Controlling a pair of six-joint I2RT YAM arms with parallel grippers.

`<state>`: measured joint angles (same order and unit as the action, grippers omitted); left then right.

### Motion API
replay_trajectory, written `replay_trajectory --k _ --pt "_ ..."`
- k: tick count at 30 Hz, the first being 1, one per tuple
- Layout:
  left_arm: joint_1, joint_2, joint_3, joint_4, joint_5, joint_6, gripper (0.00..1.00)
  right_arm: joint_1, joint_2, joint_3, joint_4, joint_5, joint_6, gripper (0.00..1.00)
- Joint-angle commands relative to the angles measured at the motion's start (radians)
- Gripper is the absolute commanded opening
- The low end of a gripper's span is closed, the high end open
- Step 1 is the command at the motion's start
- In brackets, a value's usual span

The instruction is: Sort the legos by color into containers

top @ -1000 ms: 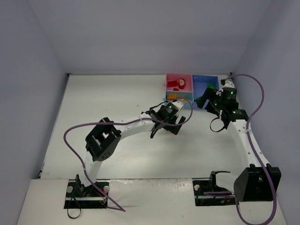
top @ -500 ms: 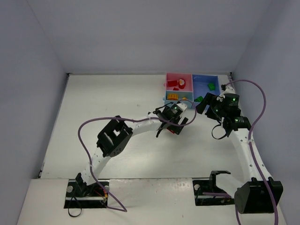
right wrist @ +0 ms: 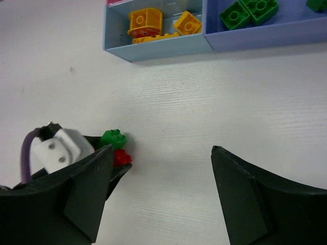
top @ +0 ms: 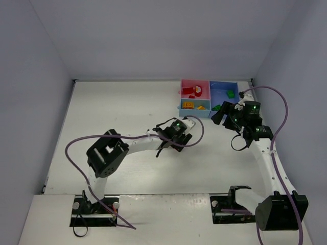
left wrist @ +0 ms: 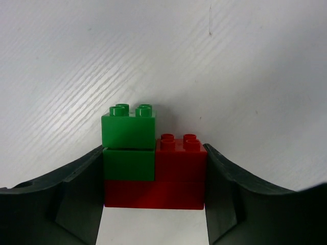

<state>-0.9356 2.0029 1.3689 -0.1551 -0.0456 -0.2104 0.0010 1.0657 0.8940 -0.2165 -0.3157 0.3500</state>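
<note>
A lego clump, a red brick (left wrist: 176, 176) with green bricks (left wrist: 129, 133) stacked on its left half, stands on the white table between the fingers of my left gripper (left wrist: 153, 176). Both pads press its sides. In the right wrist view the same clump (right wrist: 116, 148) shows at the left. My right gripper (right wrist: 162, 153) hangs open over bare table, holding nothing. The containers sit at the far right: a pink tray (top: 194, 82) with red legos (top: 196, 91), a light blue tray (right wrist: 158, 48) with yellow legos (right wrist: 145, 21), and a blue tray (right wrist: 265, 35) with green legos (right wrist: 249, 10).
White walls close in the table on the left, back and right. The left arm (top: 138, 144) stretches across the middle of the table. The right arm (top: 268, 153) runs along the right side, with purple cables looping off both.
My left gripper has closed from wide open onto the red-and-green clump and drawn back a little to the left, away from the trays. The right gripper stays open beside the blue tray.
</note>
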Motion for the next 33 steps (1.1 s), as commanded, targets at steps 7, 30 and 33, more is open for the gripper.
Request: replay_trajectory --k 7,30,33 --pt "0.049 -0.456 -0.423 0.596 0.046 0.295 0.0 0.048 0.126 0.129 0.043 -0.316 0.01 0.71" --pt "0.067 -0.685 -0.705 0.965 0.247 0.491 0.0 0.363 0.339 0.293 0.074 -0.531 -0.034 0.69" --pt "0.067 -0.691 -0.709 0.974 0.254 0.491 0.0 0.376 0.344 0.289 0.077 -0.527 -0.036 0.68"
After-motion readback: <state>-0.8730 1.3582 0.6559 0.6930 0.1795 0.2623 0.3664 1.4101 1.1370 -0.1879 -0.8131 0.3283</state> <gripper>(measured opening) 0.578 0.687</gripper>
